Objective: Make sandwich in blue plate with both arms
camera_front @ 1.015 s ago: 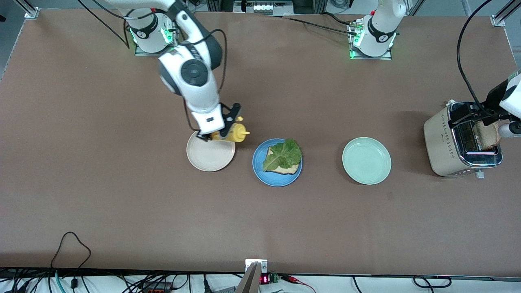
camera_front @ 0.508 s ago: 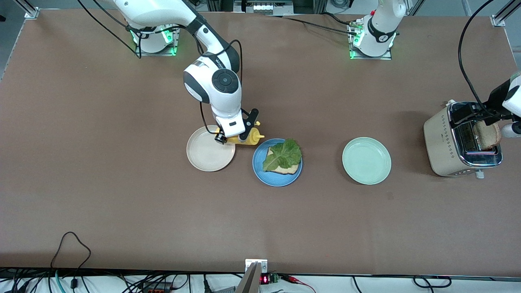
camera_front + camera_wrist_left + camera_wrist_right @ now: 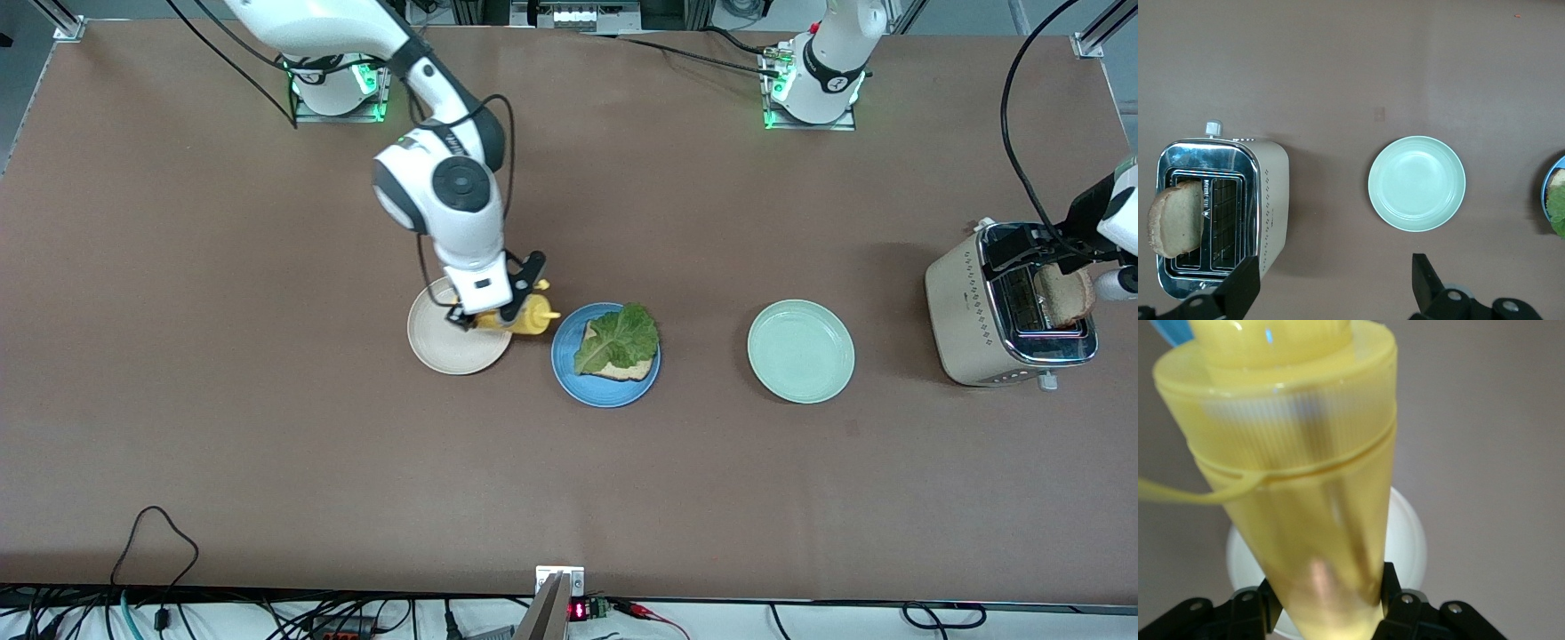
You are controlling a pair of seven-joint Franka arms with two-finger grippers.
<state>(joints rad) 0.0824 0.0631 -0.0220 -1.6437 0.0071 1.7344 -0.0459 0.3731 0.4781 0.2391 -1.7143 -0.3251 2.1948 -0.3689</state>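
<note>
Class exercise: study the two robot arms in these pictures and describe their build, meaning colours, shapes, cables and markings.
Both arms are white, with rounded segments and black bands at the joints. The right arm has a dark round cap on its elbow joint and thin black cables looping alongside. The left arm trails a thick black cable. The bases glow green. The right gripper and the left gripper are black, with two fingers each.

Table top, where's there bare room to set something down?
Free: the brown table nearer the camera than the three plates, and between the pale mint-green plate and cream toaster. Crowded: where the cream-white plate meets the round blue plate.
</note>
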